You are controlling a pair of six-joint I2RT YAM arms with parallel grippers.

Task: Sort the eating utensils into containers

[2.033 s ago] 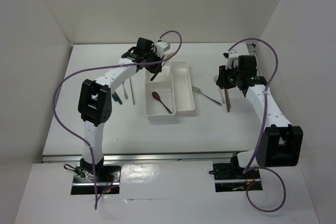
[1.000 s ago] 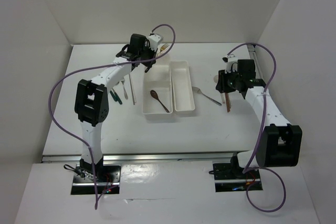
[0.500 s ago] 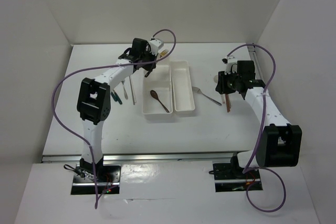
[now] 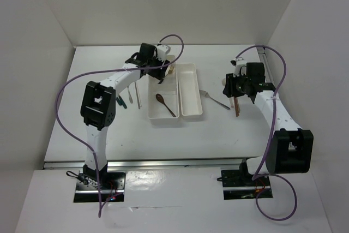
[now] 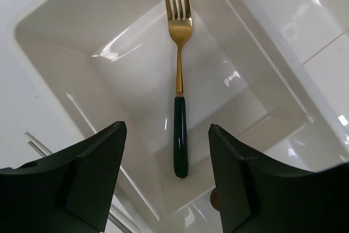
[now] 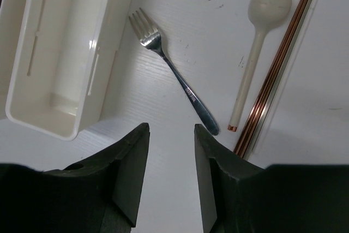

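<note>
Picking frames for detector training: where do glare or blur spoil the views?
Left wrist: glare patches on the glossy tray walls, gold fork sharp, jaws nearly black. Right wrist: even light, silver fork crisp, jaws dark. Top external: evenly lit, but detail is tiny.

Fork (image 5: 179, 80) in wide tray (image 4: 152, 114) far compt, spoon (image 4: 167, 105) in near; narrow tray (image 4: 192, 99) beside on R; further R on table (image 4: 218, 135): fork 2 (image 6: 173, 72), spoon 2 (image 6: 256, 58), chopsticks (image 6: 272, 75).

A gold fork (image 5: 179, 102) with a dark green handle lies flat inside a white tray (image 5: 65, 42) compartment, the hand (image 5: 166, 174) spread wide above, not touching it.
</note>
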